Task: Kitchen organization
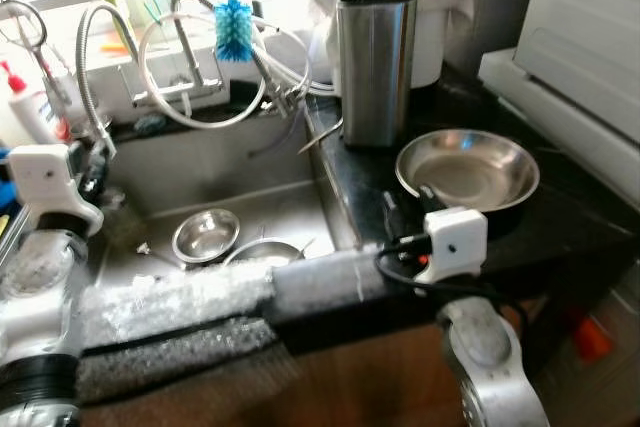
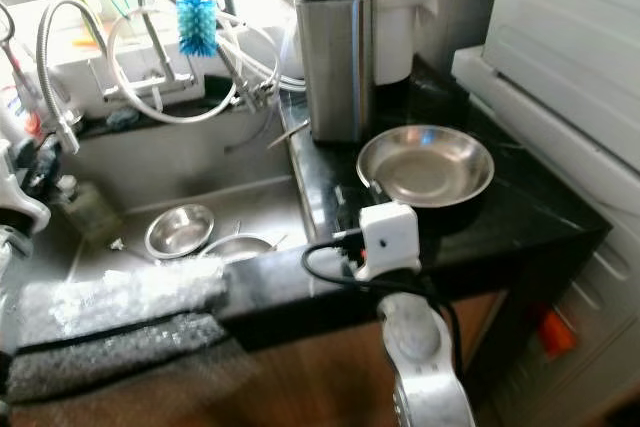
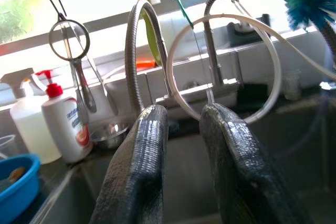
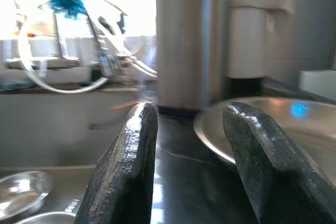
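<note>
Reaching over the black stone table (image 1: 560, 237), the right gripper (image 4: 189, 150) hovers low at the near rim of the wide shallow steel plate (image 1: 468, 169), which lies right of centre in the left eye view. Its jaws are released, spread apart with nothing between them, and in the right wrist view the plate's rim runs just beyond the right-hand finger, slightly off to that side rather than in the gap. The plate is round, so it has no long axis to line up with; what seems to matter is getting its thin near edge between the jaws.

Behind it, upper centre, stands the tall brushed-steel knife block (image 1: 376, 62), close enough to hinder a lift.

The left gripper (image 3: 184, 150) is at the left edge, above the steel sink (image 1: 225, 162), its jaws also released and empty, pointing at the coiled steel tap (image 3: 137, 51). Two small steel bowls (image 1: 206, 234) rest on the sink floor, lower centre-left; the left arm is nearer these, the right arm nearer the plate.
</note>
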You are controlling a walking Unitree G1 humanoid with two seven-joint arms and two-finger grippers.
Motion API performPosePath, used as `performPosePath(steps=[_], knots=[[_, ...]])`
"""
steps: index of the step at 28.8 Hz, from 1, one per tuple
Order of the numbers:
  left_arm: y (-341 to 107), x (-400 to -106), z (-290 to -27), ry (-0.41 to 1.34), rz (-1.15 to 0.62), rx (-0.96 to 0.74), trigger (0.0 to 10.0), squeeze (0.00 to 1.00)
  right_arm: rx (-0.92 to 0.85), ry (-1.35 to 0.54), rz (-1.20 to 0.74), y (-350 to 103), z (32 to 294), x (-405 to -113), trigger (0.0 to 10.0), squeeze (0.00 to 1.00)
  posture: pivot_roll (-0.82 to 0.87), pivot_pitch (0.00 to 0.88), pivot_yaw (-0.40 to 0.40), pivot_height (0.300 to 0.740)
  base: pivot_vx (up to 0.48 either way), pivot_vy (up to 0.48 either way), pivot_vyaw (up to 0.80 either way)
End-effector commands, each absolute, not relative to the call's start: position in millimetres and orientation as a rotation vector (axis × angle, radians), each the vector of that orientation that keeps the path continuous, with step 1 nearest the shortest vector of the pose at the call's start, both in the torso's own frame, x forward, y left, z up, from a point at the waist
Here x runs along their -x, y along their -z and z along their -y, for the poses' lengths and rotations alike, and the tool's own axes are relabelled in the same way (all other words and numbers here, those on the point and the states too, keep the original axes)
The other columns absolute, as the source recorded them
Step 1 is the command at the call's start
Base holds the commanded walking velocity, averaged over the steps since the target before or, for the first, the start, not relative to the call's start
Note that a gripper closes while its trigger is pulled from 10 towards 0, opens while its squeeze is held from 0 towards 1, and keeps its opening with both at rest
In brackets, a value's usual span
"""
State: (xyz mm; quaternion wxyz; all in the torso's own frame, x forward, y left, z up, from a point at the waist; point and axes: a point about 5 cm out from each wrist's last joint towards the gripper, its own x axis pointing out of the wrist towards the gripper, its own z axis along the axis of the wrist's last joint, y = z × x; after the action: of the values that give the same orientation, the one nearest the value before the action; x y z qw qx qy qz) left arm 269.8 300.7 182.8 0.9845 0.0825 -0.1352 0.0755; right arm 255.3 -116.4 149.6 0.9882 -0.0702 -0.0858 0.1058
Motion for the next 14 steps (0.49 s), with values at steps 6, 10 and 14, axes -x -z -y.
performPosePath(steps=[6, 10, 14], knots=[[-174.0, -244.0, -290.9, -0.148, 0.235, -0.114, 10.0, 0.00, 0.135, -0.213, 0.193, -153.1, 113.8, -253.9, 10.0, 0.00, -0.11, 0.000, 0.178, 0.740, 0.000, 0.000, 0.00], [-166.7, -234.5, -287.3, -0.144, 0.201, -0.123, 10.0, 0.00, 0.140, -0.200, 0.193, -152.8, 116.9, -253.1, 10.0, 0.00, -0.11, 0.000, 0.179, 0.740, 0.000, 0.000, 0.00], [-162.7, -227.5, -286.2, -0.161, 0.179, -0.119, 10.0, 0.00, 0.145, -0.196, 0.190, -151.6, 119.1, -251.4, 10.0, 0.00, -0.11, 0.000, 0.182, 0.740, 0.000, 0.000, 0.00]])
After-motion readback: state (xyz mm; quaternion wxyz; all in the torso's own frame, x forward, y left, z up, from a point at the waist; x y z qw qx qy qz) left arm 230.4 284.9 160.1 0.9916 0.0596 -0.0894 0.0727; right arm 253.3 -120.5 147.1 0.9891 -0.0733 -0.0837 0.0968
